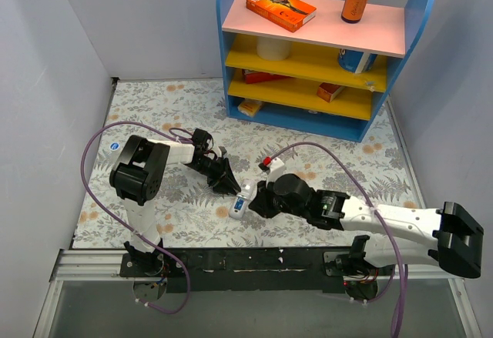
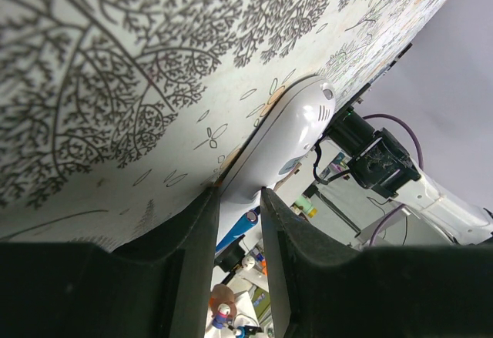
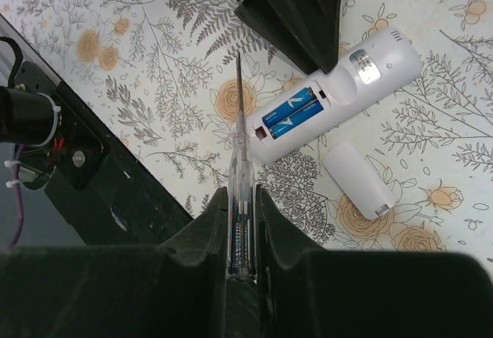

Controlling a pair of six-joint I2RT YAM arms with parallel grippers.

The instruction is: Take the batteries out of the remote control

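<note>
The white remote control lies on the floral table with its battery slot open. Two blue batteries sit side by side in the slot. The separate white cover lies beside it. In the top view the remote lies between the two grippers. My left gripper is part open around one end of the remote; its black fingers show in the right wrist view. My right gripper is shut on a clear-handled tool with a thin silvery metal rod. The rod's tip is just left of the remote, apart from it.
A blue shelf unit with boxes and a bottle stands at the back. The black base rail runs along the near table edge and shows in the right wrist view. Grey walls close in on the left and the right.
</note>
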